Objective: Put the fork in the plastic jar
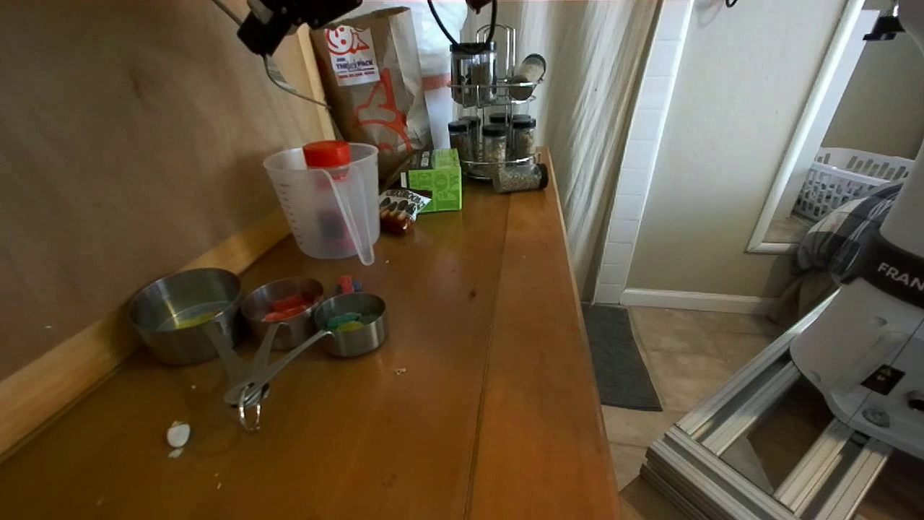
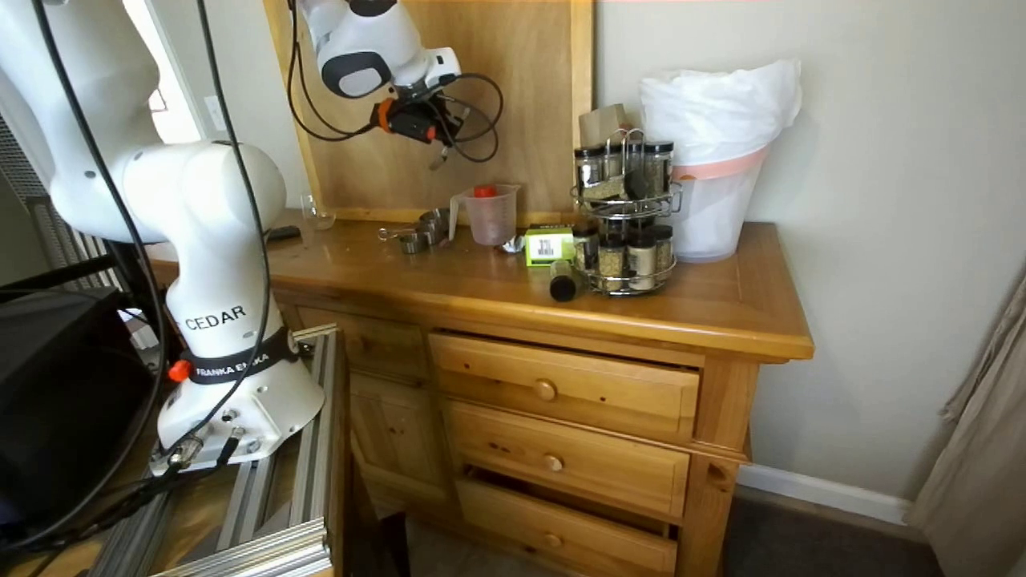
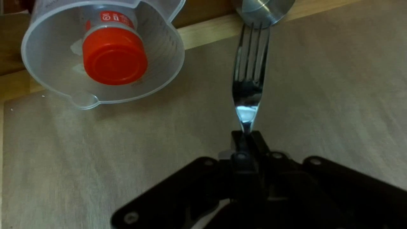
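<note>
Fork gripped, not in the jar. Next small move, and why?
Probably shift the hand sideways until the fork is over the jar, beside the red cap: in the wrist view the fork sits outside the jar's rim, so lowering now would likely miss.

On the worktop (image 1: 433,404), seen in an exterior view, the measuring cups (image 1: 297,336) are placed before the plastic jar (image 1: 299,217), while the box (image 1: 442,182) and the spice rack (image 1: 505,85) stand behind it, to the right. A bottle (image 1: 327,154) is inside the jar. In the wrist view, the fork (image 3: 249,87), which is in the gripper (image 3: 246,136), is right of the jar.
</note>
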`<state>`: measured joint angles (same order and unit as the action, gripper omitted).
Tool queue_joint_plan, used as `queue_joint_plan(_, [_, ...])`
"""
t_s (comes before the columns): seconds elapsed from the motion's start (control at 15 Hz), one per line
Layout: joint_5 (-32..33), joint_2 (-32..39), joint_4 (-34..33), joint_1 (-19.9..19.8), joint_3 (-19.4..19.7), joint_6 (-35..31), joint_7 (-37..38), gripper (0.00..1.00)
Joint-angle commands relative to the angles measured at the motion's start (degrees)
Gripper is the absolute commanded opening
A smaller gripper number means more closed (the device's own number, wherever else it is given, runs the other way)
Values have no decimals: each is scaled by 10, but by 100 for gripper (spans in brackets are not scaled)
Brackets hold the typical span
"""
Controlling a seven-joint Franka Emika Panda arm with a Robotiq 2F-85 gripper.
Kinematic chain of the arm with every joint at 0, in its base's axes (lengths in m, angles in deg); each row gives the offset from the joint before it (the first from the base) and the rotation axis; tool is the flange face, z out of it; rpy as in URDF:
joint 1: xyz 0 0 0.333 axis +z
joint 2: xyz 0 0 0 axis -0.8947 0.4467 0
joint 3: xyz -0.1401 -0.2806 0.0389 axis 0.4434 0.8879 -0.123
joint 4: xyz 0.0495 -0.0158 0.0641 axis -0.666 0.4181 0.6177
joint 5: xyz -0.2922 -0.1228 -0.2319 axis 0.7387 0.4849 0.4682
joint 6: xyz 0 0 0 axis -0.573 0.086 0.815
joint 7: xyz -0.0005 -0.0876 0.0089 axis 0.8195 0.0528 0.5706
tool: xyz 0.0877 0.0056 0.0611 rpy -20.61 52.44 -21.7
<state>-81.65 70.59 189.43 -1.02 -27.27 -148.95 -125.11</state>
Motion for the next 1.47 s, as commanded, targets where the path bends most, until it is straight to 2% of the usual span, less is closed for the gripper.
queue_joint_plan(0.0, [-32, 0, -10, 16, 7, -16, -22, 2])
queue_joint_plan(0.2, [-134, 1, -44, 67, 28, -75, -107, 2])
queue_joint_plan(0.6, [-216, 6, -86, 115, 68, -82, -216, 2])
queue_joint_plan(0.93, [-304, 18, -108, 127, 98, -86, -332, 2])
queue_joint_plan(1.4, [-461, 82, -139, 103, 105, -49, -505, 2])
